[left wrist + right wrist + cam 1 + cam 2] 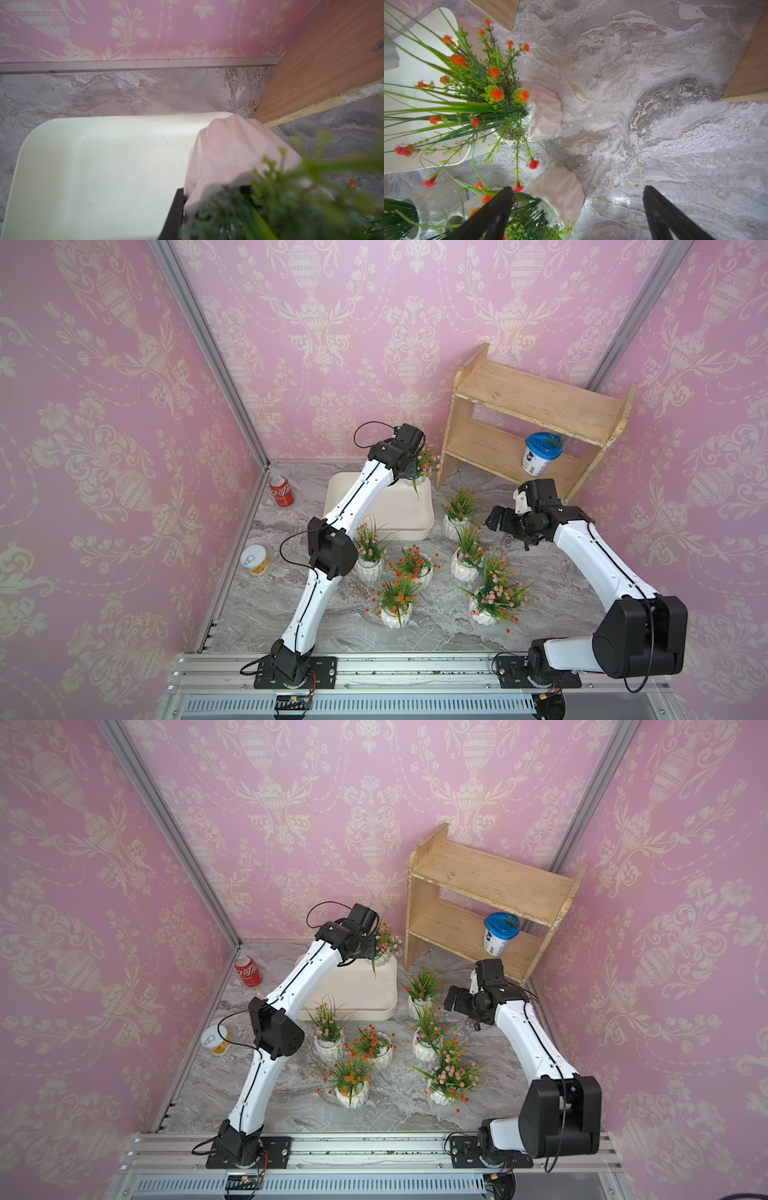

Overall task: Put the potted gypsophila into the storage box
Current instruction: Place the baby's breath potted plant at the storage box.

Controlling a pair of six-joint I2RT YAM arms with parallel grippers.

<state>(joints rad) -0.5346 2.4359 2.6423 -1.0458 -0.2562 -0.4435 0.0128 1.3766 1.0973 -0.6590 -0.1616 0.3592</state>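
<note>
My left gripper (412,472) (218,193) is shut on a potted gypsophila (424,464) (384,944) (228,155) with pink blossoms. It holds the white ribbed pot over the far right corner of the cream storage box (415,531) (374,1013) (83,166). Foliage hides one finger in the left wrist view. Several more pots stand on the marble in front of and right of the box, such as the one with orange blossoms (455,526) (546,112). My right gripper (494,524) (578,188) is open above the marble beside another pot (562,193), holding nothing.
A wooden two-tier shelf (532,418) stands at the back right with a blue-lidded tub (540,456) on its lower tier. A red can (281,491) and a tin can (255,560) sit by the left wall. The box's floor is bare.
</note>
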